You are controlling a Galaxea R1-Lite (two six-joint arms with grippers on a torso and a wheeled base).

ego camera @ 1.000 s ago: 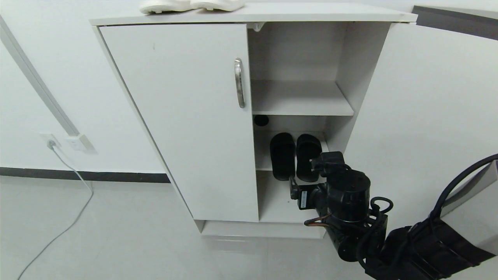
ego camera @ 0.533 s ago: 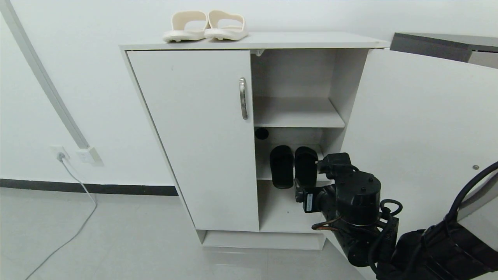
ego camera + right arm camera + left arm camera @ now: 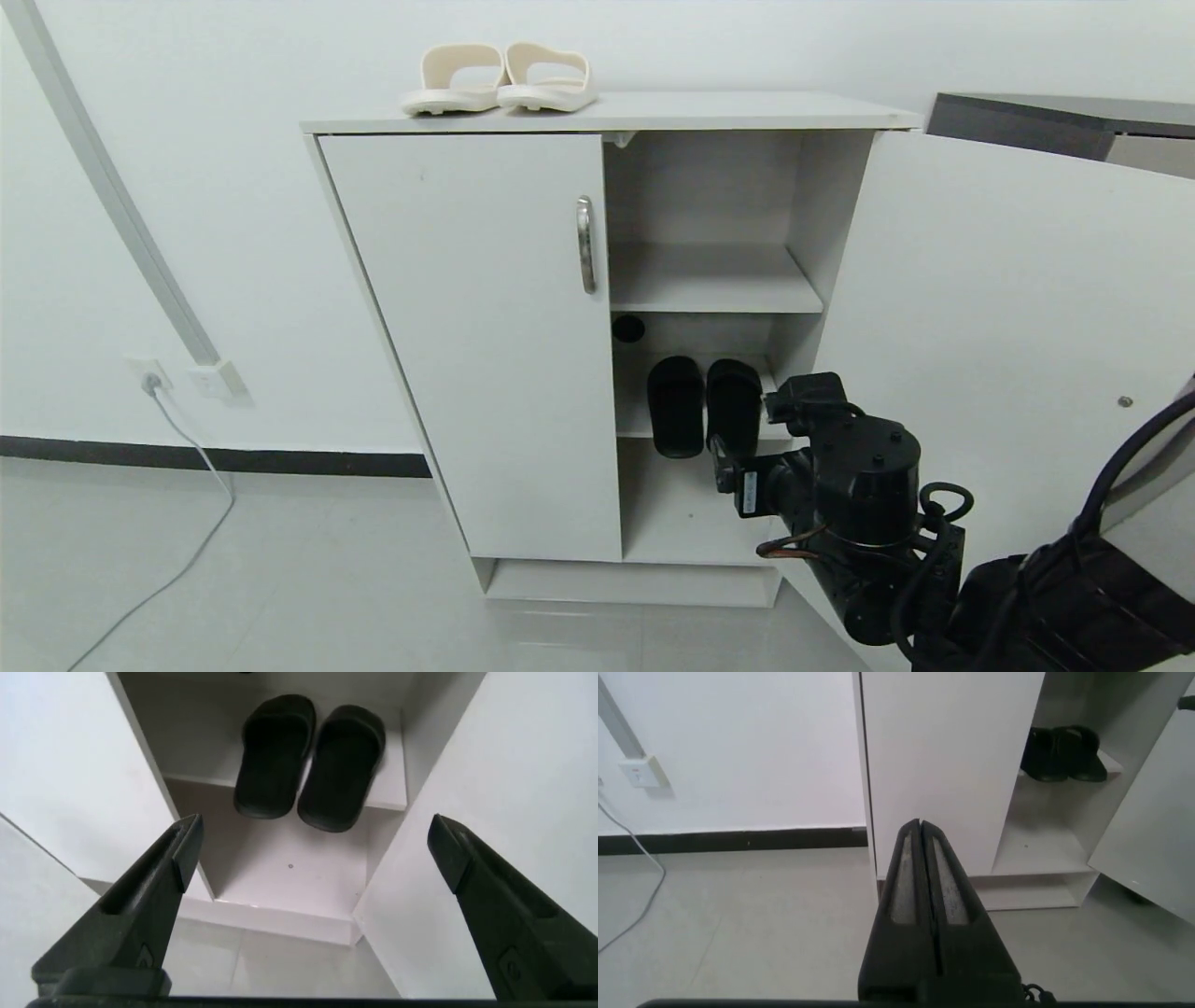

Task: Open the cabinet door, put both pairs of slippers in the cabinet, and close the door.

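Right gripper [image 3: 316,831]: released, fingers spread wide, nothing between them; it hangs in front of the open right half of the cabinet [image 3: 728,110], low down, just outside the lower shelf; black slippers [image 3: 308,756] lie straight ahead of it, not touched. Left gripper [image 3: 920,835]: clenched, fingers pressed flat together, holding nothing; it sits low over the floor [image 3: 738,924], well back from the cabinet and facing the closed left door [image 3: 467,345]. Right door [image 3: 990,327]: swung fully open towards me on my right side. Left door: shut, metal handle [image 3: 584,245] upright along its inner edge. Black pair: on the lower shelf of the right compartment, side by side and touching or nearly so, near ends slightly overhanging the shelf's front edge. Upper shelf [image 3: 714,280]: bare board above them; a dark round spot [image 3: 628,329] shows on the back panel between the two shelves. Cream slippers [image 3: 499,79]: on the cabinet top, over the left door, side by side, well apart from both grippers; not yet inside. Wall to my left: a socket [image 3: 149,378] with a grey cable [image 3: 187,551] trailing down across the floor.
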